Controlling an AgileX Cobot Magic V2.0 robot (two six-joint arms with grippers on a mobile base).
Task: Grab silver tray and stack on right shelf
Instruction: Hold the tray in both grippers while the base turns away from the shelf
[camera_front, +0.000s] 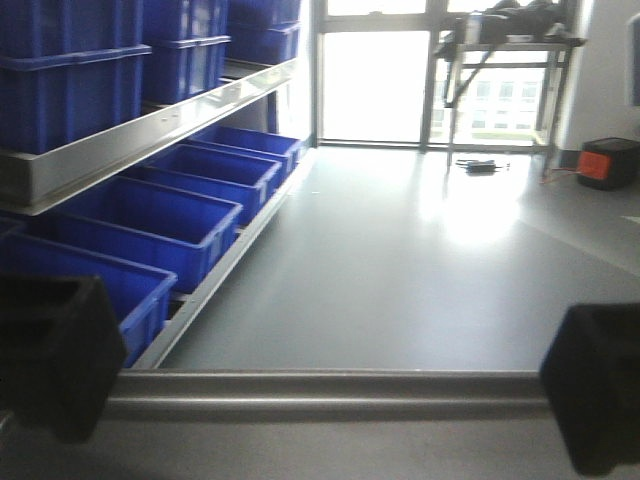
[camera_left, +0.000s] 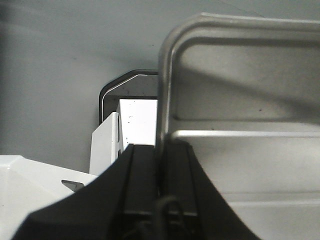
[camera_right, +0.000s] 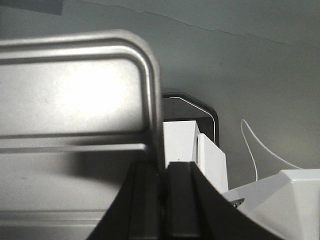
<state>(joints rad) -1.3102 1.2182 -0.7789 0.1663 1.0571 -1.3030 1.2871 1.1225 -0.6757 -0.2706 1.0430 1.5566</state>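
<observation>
Grey floor (camera_front: 400, 260) runs from the front camera to bright windows (camera_front: 370, 85), with a rack (camera_front: 150, 125) of blue bins (camera_front: 150, 225) along the left side. Across the bottom of this view the silver tray (camera_front: 320, 392) shows edge-on as a level bar, slung between the left pincer (camera_front: 55, 365) and the right pincer (camera_front: 600, 385), one at each end. The right shelf does not show in any view. From the left wrist, two black fingers (camera_left: 142, 170) are closed on the tray's short rim, with the ridged floor of the tray stretching off to the right and bare floor beneath it. From the right wrist the picture is mirrored: that pincer clamps the opposite rim and the tray extends to the left. The carry looks to be under way, with the placing not yet done. To do it well, both arms should probably move together at the same height and spacing, so the thin rim neither twists nor slips out of either grip.
</observation>
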